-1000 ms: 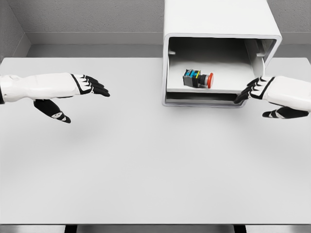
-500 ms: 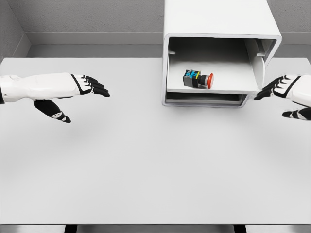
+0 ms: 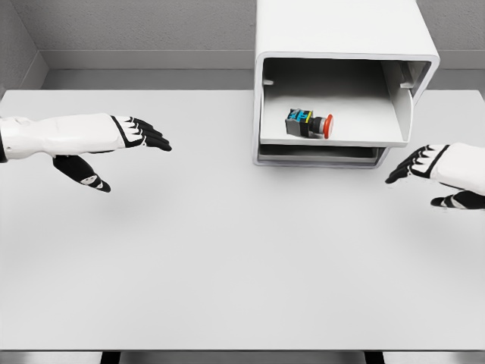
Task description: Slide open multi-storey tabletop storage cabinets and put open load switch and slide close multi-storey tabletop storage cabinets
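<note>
We see the load switch [image 3: 308, 123] lying on its side in the upper drawer [image 3: 333, 114] of the white storage cabinet [image 3: 341, 45], which stands at the far side of the desk [image 3: 227, 258], right of the middle; its red button points right. That drawer reads as open, its floor in plain view and its front edge standing just proud of the level below, so we judge the placing done and the closing step in hand. Our right hand [image 3: 432, 171] hangs low over the desk just right of the cabinet's front corner, fingers spread and relaxed, holding nothing and clear of the drawer. Our left hand [image 3: 114, 140] hovers well apart on the left, likewise open and empty. The next move calls for bringing the right hand against the drawer's front edge and pushing straight back, squarely, so the cabinet itself does not slide.
</note>
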Controlling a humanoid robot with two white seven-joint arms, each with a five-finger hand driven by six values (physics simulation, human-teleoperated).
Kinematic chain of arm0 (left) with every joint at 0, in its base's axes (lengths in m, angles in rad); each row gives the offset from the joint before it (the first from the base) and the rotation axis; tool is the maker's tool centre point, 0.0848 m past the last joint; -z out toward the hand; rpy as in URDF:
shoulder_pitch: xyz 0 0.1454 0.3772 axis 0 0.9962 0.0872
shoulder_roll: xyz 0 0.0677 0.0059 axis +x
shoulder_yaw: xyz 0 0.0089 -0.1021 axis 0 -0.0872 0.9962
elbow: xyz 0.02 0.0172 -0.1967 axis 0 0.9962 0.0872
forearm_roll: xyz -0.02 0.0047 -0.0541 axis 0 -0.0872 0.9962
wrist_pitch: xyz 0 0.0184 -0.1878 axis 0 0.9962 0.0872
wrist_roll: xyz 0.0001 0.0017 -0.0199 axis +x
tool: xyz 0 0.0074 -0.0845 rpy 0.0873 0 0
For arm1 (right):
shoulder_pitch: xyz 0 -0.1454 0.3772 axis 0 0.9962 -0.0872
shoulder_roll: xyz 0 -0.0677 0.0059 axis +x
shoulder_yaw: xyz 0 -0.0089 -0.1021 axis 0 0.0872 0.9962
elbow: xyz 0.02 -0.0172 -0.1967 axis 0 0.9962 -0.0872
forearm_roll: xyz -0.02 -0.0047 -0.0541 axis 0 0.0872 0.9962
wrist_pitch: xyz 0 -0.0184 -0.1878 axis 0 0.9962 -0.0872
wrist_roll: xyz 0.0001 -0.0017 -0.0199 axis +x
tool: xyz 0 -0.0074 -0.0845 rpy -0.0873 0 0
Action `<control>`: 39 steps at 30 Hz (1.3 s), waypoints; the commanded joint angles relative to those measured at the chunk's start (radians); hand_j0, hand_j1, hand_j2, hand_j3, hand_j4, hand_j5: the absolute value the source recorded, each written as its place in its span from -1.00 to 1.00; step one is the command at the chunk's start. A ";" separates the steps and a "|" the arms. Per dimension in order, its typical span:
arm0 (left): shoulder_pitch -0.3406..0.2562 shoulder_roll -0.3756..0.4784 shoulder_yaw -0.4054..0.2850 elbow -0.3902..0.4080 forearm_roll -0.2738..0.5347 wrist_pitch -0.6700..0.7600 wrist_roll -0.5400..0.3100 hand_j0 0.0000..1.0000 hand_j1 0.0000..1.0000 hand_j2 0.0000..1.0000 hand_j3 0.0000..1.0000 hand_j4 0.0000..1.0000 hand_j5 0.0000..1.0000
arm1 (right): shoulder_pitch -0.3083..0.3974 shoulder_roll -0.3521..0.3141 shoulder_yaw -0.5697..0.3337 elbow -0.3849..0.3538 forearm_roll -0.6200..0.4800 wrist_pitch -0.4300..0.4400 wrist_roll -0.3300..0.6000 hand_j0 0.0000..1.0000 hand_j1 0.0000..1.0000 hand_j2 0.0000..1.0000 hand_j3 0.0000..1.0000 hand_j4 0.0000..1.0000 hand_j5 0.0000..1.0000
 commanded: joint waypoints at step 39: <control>0.000 0.001 0.001 0.001 0.006 0.003 0.000 1.00 1.00 1.00 1.00 1.00 1.00 | -0.468 0.165 0.449 0.210 0.056 0.002 0.000 0.72 0.72 0.72 0.72 0.72 0.72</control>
